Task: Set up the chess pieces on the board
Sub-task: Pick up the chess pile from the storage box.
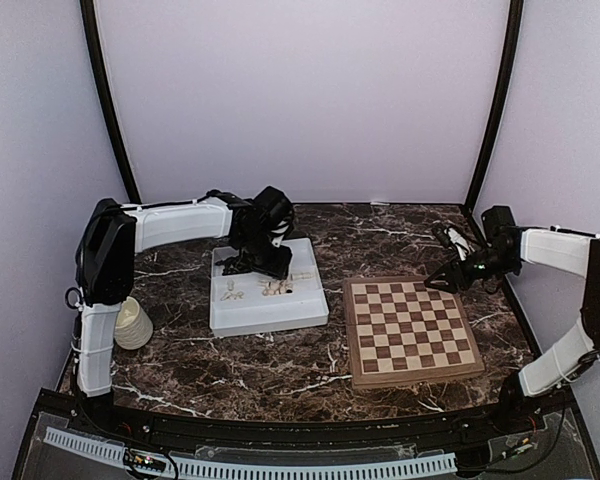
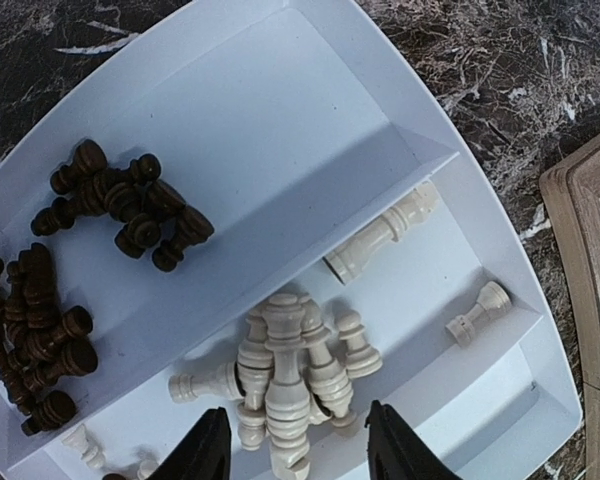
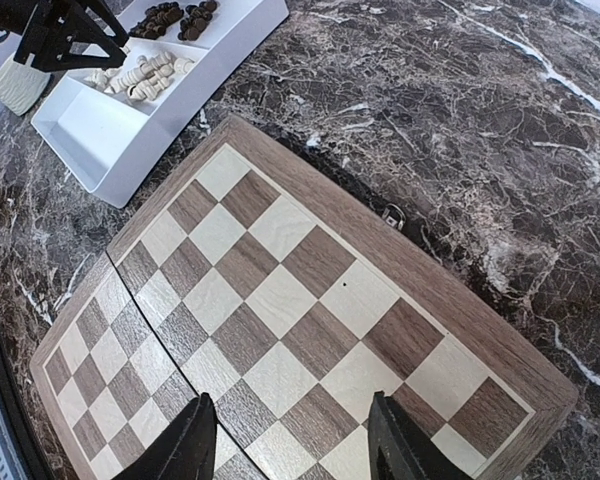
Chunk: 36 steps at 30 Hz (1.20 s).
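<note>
Veined marble tabletop [image 1: 380, 240]; square checkered wooden board [image 1: 410, 330]; turned chess pieces [image 2: 280, 370].

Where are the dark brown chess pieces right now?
The dark brown pieces lie heaped in one compartment of the white tray, next to the cream pieces; from above, the tray sits left of the board.

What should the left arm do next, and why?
Probably lower the left fingers and close on the topmost white piece of the pile in the tray. The fingers stand open just over that pile, holding nothing, and the board is bare, so the first piece is not yet placed.
</note>
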{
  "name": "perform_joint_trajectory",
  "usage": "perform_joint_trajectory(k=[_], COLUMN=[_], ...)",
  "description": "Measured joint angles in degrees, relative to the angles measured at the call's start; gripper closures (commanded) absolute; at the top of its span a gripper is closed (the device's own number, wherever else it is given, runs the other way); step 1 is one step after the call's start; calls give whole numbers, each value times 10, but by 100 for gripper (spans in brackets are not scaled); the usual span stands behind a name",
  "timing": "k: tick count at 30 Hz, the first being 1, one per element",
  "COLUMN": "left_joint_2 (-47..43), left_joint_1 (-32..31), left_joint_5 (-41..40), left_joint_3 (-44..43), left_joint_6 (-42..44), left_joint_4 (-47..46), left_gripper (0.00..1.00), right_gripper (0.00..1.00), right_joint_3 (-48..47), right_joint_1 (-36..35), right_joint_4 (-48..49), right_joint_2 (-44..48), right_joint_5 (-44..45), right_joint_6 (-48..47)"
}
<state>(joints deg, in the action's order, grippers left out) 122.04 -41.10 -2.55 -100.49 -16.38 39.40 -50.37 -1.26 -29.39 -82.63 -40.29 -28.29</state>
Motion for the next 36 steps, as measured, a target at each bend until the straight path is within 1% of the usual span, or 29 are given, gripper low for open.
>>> perform_joint_trajectory(k=[3,8,17,23,32,36], left_joint_2=[15,30,38,54,55,55], left_joint_1=[0,1,1,1,1,1], left_joint_5=[0,4,4,5,5,3], left_joint_3=[-16,-17,-17,-17,-27,-30], left_joint_6=[5,8,8,8,10,14], left_joint_4=[8,30,45,47,47,50], left_gripper=[51,52,63,68,77,80], right_gripper=[47,47,47,47,47,47], right_joint_3=[0,-1,-4,-4,-4,-4], right_joint_1=[0,0,0,-2,-2,-2], right_joint_4=[-1,-2,-3,-3,-3,-3], right_joint_2=[-8,-15,-21,-22,-22,-22], right_joint_5=[0,0,0,0,0,0], right_joint_6=[-2,-3,-4,-4,-3,-3])
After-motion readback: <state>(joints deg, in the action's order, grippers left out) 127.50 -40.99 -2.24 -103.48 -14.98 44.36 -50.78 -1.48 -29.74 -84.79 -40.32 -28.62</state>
